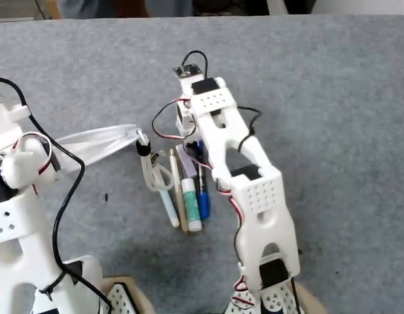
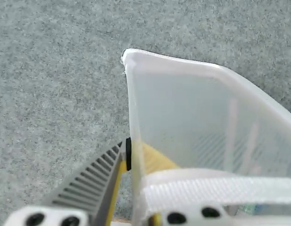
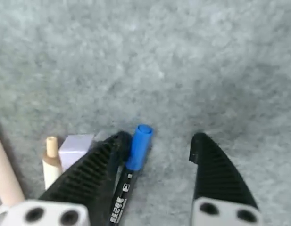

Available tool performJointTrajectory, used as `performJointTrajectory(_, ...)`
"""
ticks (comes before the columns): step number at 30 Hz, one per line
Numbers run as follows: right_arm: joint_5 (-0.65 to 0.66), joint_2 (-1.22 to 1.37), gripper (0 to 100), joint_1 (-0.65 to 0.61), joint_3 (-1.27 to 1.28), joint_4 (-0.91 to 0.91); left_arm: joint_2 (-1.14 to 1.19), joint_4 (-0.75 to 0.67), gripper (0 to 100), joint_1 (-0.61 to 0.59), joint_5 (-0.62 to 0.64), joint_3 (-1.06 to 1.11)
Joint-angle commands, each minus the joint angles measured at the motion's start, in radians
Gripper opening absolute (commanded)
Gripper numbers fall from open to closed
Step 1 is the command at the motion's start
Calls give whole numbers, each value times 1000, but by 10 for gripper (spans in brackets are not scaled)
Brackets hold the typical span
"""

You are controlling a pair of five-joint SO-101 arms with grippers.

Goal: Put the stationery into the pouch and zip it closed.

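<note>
— What has your left side got?

— My left gripper [image 2: 132,157] is clamped on the pouch [image 2: 183,117]. One thin wall is pinched between my ribbed finger [image 2: 95,176] and the white one. From above, the pouch stretches from that arm toward the middle of the grey table [image 1: 332,98]. Its dark zip pull [image 1: 143,146] is at the far end, just beside the stationery.

— And the stationery?

— It lies in a tight bundle on the table, outside the pouch. From the left there's a pale blue pen [image 1: 169,208], a pencil [image 1: 181,199], a white stick with a green band [image 1: 192,208] and a blue marker [image 1: 203,201], packed side by side. My right wrist view also shows an eraser [image 3: 74,146] at the bundle's end.

— And your right side?

— My right gripper [image 3: 159,141] is down low at that same end of the bundle, jaws standing apart with the blue marker's capped end between them. The marker's blue cap touches the inner face of one finger. The other finger is over bare table, apart from everything.
</note>
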Motion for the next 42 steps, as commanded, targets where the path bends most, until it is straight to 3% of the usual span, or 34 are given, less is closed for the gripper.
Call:
performJointTrajectory(1, -3, -8, 137, -3, -31, -2, -2, -3, 29, -13, 8, -2)
performJointTrajectory(5, -3, -8, 49, -3, -35, -5, -2, -3, 29, -13, 8, -2)
performJointTrajectory(11, 0, -8, 46, -3, -31, -3, -2, -3, 29, -13, 8, -2)
performJointTrajectory(15, 91, -12, 11, -3, -39, -3, -2, -3, 29, -13, 8, -2)
performJointTrajectory(28, 124, -177, 11, -3, -107, 80, -2, -3, 29, -13, 8, -2)
performJointTrajectory(42, 121, -515, 11, -12, -374, 261, -2, -3, 29, -8, 8, -2)
